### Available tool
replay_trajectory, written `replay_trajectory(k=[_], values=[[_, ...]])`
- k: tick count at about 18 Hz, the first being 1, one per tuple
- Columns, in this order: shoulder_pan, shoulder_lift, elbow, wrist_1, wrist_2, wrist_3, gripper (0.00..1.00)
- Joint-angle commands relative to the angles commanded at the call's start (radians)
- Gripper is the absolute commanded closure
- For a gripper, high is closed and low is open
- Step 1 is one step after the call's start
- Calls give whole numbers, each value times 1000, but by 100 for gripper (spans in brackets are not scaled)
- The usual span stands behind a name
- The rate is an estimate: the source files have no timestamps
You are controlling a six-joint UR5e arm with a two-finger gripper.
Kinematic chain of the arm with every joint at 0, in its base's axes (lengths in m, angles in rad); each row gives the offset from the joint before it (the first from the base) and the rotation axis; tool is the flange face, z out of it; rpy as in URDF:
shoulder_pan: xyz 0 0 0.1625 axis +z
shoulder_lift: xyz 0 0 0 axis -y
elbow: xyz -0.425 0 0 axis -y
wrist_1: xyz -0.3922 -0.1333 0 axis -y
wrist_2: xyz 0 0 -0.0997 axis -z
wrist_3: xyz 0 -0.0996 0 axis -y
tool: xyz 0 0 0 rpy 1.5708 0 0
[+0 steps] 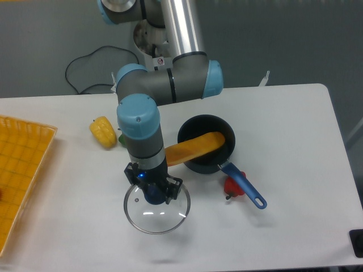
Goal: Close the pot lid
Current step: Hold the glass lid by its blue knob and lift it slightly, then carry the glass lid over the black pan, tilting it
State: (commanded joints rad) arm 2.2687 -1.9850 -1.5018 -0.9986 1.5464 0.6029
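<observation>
The lid hangs directly under the tool, whose fingers clamp its blue knob, left of the pot.

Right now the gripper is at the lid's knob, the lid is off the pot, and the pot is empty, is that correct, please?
Not quite: the pot is not empty. The camera view shows a long yellow-orange item lying in it and sticking out over the rim. The rest holds: the gripper is at the knob of the lid, which is off the pot.

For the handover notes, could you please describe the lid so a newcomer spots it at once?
Follow the arm down to the gripper: beneath it, left of the black pot, is the lid. It is the only clear glass disc, metal-rimmed, with a blue knob.
</observation>
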Motion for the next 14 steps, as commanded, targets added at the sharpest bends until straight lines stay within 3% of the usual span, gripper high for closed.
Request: replay_trajectory(k=[14], values=[[41,35,20,-77,-69,-6,51]])
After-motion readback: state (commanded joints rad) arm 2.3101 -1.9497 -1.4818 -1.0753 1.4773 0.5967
